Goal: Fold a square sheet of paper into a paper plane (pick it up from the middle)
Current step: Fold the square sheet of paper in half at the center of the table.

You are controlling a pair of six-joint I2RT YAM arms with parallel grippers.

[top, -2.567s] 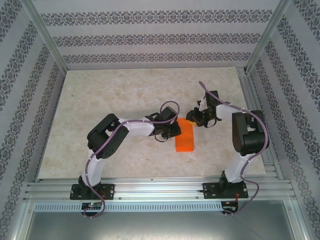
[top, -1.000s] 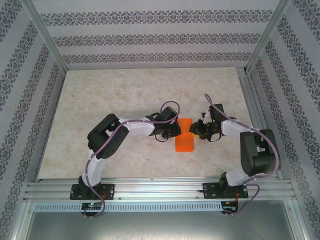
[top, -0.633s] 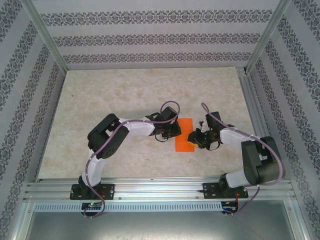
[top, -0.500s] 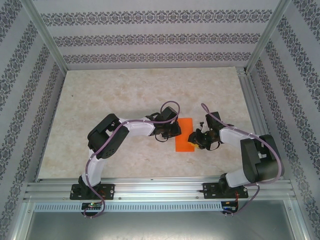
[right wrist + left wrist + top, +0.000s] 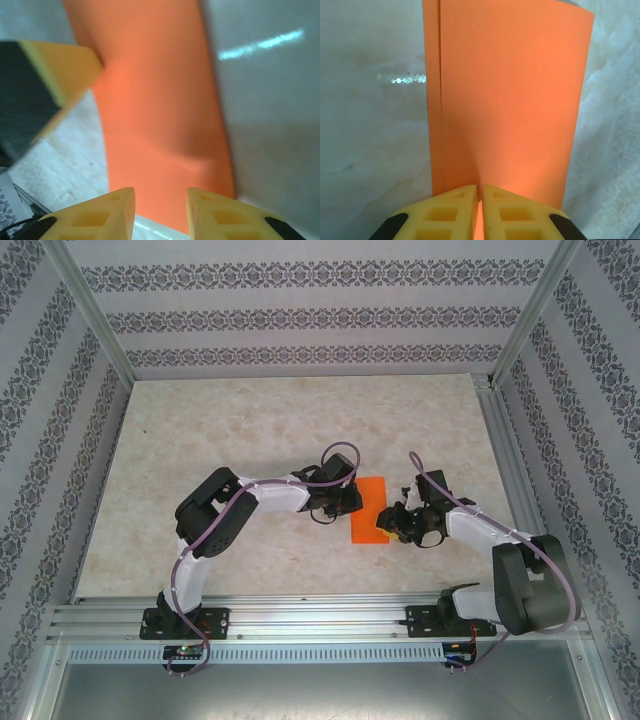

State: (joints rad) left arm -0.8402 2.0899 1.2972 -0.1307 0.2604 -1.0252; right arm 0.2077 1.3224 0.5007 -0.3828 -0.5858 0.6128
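Just below centre frame, the folded orange sheet of paper (image 5: pixel 370 502) lies on the tabletop (image 5: pixel 250 430), its left edge pinched by the left hand (image 5: pixel 352 503), likely as an anchor, while the right hand (image 5: pixel 393 523), slightly spread, sits at the opposite edge, probably to crease it.

No writing, label, brand, number or sign can be read anywhere.

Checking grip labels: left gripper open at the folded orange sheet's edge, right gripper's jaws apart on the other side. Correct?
No: the left gripper is shut on the edge of the folded orange sheet, as the left wrist view shows. The right gripper does have its jaws apart on the other side.
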